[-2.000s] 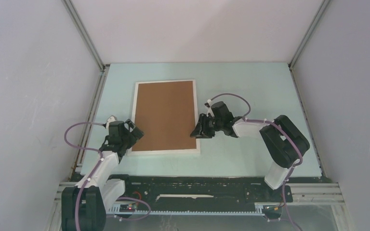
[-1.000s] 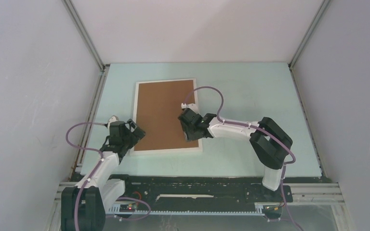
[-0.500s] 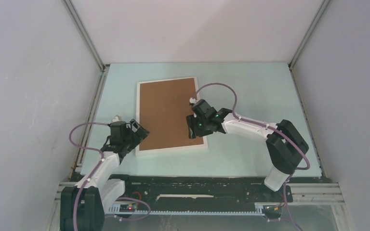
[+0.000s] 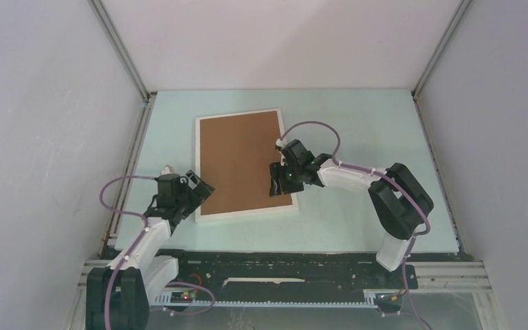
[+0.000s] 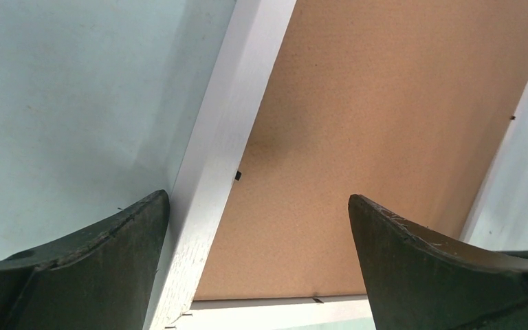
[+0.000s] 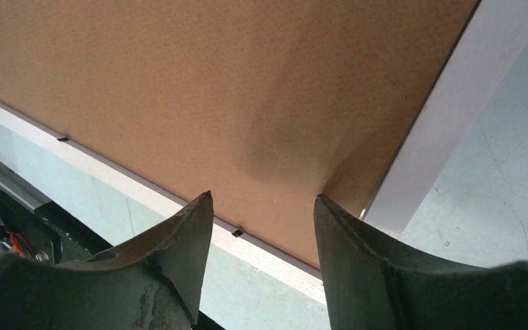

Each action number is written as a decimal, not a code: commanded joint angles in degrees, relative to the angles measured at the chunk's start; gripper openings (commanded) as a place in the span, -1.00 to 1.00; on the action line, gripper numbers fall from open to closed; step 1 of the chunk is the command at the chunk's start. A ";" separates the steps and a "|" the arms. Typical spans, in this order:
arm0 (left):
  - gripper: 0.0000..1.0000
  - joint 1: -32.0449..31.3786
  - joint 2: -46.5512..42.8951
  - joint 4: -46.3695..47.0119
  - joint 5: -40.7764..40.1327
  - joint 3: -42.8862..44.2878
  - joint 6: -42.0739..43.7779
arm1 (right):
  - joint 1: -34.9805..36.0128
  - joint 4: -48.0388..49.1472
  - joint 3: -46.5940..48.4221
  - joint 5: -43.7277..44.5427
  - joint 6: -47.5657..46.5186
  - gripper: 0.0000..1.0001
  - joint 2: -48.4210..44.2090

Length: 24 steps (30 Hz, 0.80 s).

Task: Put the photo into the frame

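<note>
brown board (image 4: 237, 158) lies in the frame (image 5: 242, 103), left pincer (image 5: 258, 198) and right pincer (image 6: 262, 197) both apart.

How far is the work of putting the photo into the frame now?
Looks done: the brown backing board lies inside the white frame, back side up. The photo shows in no view, so I cannot tell if it is underneath. In hand: the right gripper is open over the board's near right corner, the left gripper open at the frame's near left corner. Left: probably securing the board.
</note>
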 commanded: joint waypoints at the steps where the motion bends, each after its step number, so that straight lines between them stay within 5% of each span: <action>1: 1.00 -0.79 -1.78 -1.27 6.58 -2.50 -2.81 | -2.34 0.69 -1.67 -4.65 0.40 0.34 -5.28; 6: 1.00 -2.08 -6.15 -4.70 8.95 -3.50 -4.84 | -10.27 -1.16 -3.04 -6.46 1.09 0.63 -14.98; 11: 1.00 -9.06 -10.87 -6.51 7.88 -4.24 -9.86 | -17.82 -3.94 -3.97 -5.97 -0.84 0.74 -14.60; 17: 1.00 -30.06 -9.67 -2.30 2.38 -3.52 -19.09 | -27.02 4.53 -2.93 -19.00 2.43 0.75 -7.31; 20: 1.00 -33.95 -5.83 -6.69 4.06 3.14 -13.77 | -29.67 7.38 -0.22 -23.53 5.55 0.72 -3.19; 24: 1.00 -29.48 -7.63 -17.66 1.35 15.05 1.06 | -29.78 1.86 -0.15 -19.30 3.82 0.72 -4.86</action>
